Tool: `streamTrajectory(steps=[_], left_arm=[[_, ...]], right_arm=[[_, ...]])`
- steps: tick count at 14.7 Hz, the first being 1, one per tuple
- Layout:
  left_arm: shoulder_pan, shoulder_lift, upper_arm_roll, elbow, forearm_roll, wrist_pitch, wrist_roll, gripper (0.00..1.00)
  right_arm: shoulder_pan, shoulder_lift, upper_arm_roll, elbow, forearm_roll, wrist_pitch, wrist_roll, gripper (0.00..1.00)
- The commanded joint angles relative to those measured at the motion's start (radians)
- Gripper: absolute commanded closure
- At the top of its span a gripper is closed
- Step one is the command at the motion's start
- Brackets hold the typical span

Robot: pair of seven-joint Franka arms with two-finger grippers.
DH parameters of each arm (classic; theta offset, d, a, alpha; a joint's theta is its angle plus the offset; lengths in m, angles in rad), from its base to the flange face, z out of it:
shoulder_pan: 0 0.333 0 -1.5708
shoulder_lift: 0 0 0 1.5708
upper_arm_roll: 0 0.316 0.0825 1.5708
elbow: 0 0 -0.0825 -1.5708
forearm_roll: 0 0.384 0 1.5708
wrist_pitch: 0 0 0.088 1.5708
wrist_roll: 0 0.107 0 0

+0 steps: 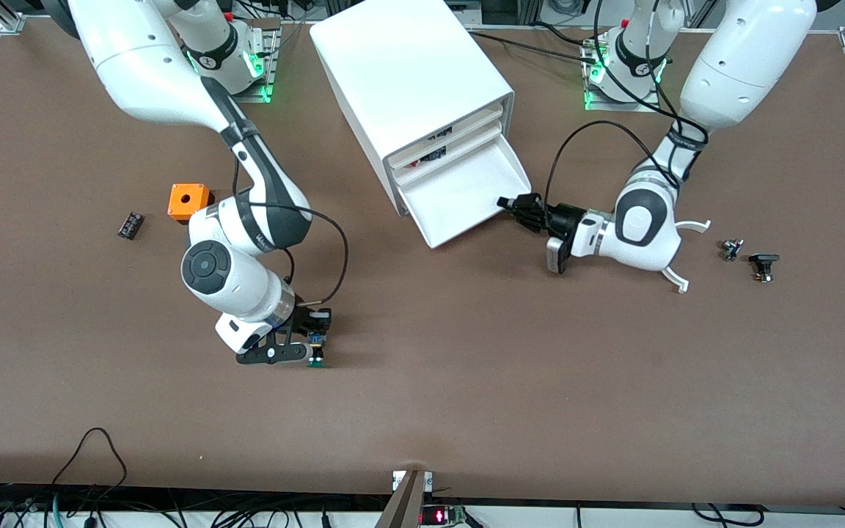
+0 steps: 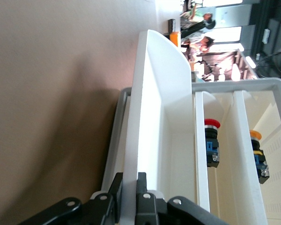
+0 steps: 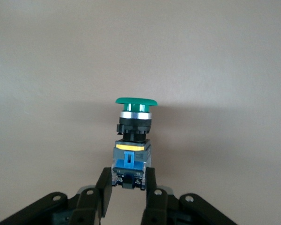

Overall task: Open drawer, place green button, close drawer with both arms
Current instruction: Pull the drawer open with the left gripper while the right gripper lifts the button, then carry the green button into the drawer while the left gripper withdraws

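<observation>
While the bottom drawer [image 1: 470, 194] of the white cabinet [image 1: 408, 73] stands pulled out, the front view shows the left claw [image 1: 505, 202] at its corner and the right claw [image 1: 314, 339] low over the desk [image 1: 540, 381], with one orange box [image 1: 188, 201].

From the left wrist, the claw pinches the drawer's side wall, steadying it; two stored buttons sit above.

From the right wrist, the claw clamps the one green button [image 3: 133, 140] by its base, cap clear.

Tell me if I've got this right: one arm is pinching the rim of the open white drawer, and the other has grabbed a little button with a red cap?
Almost. The button in the right gripper has a green cap, not red, as the right wrist view shows. The rest holds: the left gripper pinches the rim of the open drawer.
</observation>
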Motion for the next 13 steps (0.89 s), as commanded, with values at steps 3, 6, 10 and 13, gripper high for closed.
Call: streamTrajectory(steps=[3,6,10,13], left_arm=[[0.007,0.059,0.02,0.126,0.077,0.008,-0.117,1.0],[0.01,0.067,0.023,0.149,0.111,0.008,-0.137,1.0],[0.009,0.067,0.043,0.151,0.137,0.008,-0.139,1.0],[0.036,0.05,0.046,0.151,0.146,0.002,-0.14,0.0]], right_arm=[[0.044,0.006,-0.001,0.161,-0.006,-0.193,0.455,1.0],[0.094,0.006,-0.002,0.217,-0.008,-0.242,0.665,1.0],[0.182,0.004,-0.011,0.241,-0.013,-0.242,0.913,1.0],[0.251,0.003,-0.014,0.269,-0.02,-0.239,1.085,1.0]])
